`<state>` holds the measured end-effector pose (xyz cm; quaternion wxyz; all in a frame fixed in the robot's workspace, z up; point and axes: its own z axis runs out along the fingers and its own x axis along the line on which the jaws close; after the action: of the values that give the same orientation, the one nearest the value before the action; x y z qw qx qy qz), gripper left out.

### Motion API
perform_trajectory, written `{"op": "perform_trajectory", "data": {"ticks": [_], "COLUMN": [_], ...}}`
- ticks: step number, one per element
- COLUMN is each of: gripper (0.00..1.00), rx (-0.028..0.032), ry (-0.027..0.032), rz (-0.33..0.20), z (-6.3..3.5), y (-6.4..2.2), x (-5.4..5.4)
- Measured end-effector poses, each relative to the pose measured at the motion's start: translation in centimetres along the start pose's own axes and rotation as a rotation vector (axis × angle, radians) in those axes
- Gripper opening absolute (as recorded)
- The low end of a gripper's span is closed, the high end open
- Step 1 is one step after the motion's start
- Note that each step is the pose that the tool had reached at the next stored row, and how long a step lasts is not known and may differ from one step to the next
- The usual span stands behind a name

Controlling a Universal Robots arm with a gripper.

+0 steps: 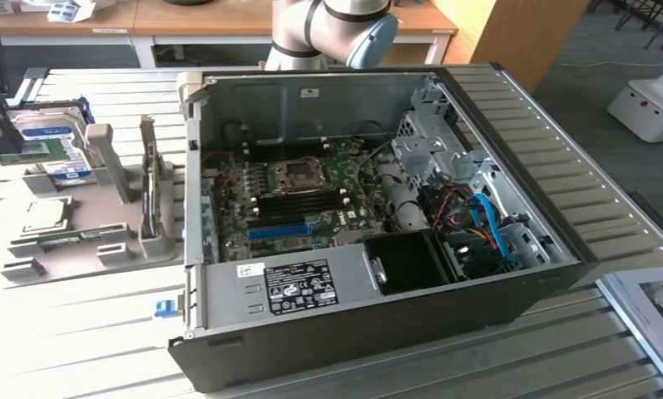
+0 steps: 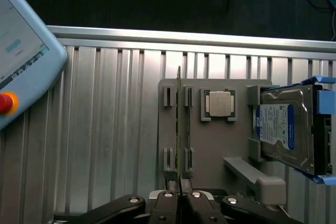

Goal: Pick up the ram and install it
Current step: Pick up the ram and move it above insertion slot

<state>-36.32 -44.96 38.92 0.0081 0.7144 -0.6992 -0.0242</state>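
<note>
A smooth pale pendant (image 2: 21, 61) sits well off from my claw (image 2: 181, 203), with open ribbed metal desk (image 2: 115, 129) between. My claw is clamped on the ram (image 2: 179, 129), one thin green stick edge-on over the grey tray (image 2: 210, 150). Just beyond are one square silver processor (image 2: 219, 103) and one boxy hard drive (image 2: 281, 129).
</note>
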Motion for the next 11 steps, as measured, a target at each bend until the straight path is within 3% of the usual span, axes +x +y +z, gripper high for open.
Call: {"op": "perform_trajectory", "data": {"ticks": [11], "gripper": [0.12], "rx": [-0.0015], "ry": [0.0000], "rz": [0.000], "z": [-0.05], "y": [-1.08], "x": [0.0]}}
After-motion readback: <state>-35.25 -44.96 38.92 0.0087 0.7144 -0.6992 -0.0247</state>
